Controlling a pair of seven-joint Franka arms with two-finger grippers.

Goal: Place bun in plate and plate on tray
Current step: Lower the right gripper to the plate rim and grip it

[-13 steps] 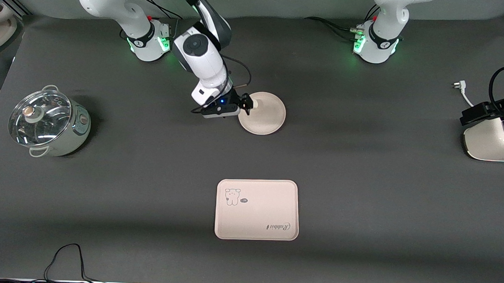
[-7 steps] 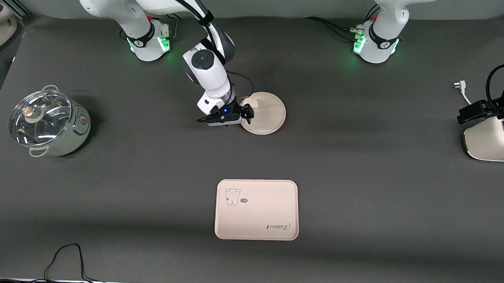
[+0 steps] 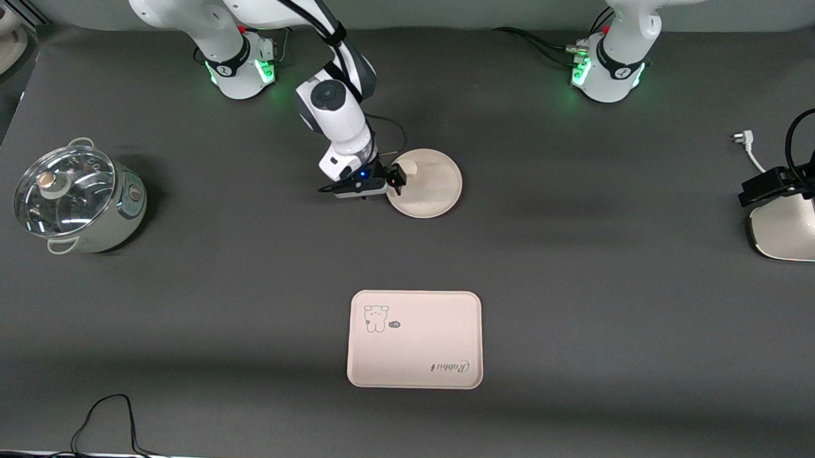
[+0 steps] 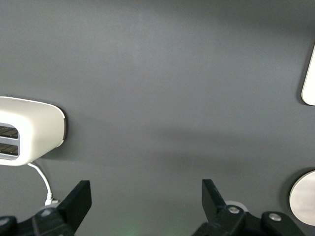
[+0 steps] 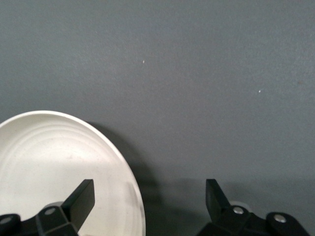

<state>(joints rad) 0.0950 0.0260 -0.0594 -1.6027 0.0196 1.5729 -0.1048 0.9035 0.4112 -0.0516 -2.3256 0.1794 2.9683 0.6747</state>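
Plate (image 3: 427,184) lies on the dark counter (image 3: 581,296) toward the robots' bases, with the bun (image 3: 407,166) resting on it just inside the rim at the right arm's end. Tray (image 3: 415,339) lies flat, well apart from the plate and nearer the front camera; a cartoon animal and "Rabbit" script show on its face.

Right arm reaches out from its base, elbow bent, wrist dropped low and pitched toward the plate. Right gripper (image 3: 396,179) sits at the plate's rim on the side toward the right arm's end of the counter. Jaws stand wide apart and grip nothing. In the right wrist view one finger (image 5: 81,199) is over the plate's (image 5: 54,167) inner surface and the other finger is over bare counter outside the rim, so the rim passes between the jaws. The bun does not show in that view.

Left arm waits, drawn up near its base. Left gripper (image 4: 145,204) is held high near the toaster: jaws wide apart, nothing between them, over bare counter. A white toaster (image 4: 27,130) with its cord lies to one side of those jaws; edges of the plate and tray show at the other side.

Lidded pot (image 3: 76,197) stands at the right arm's end of the counter, well apart from the right gripper.
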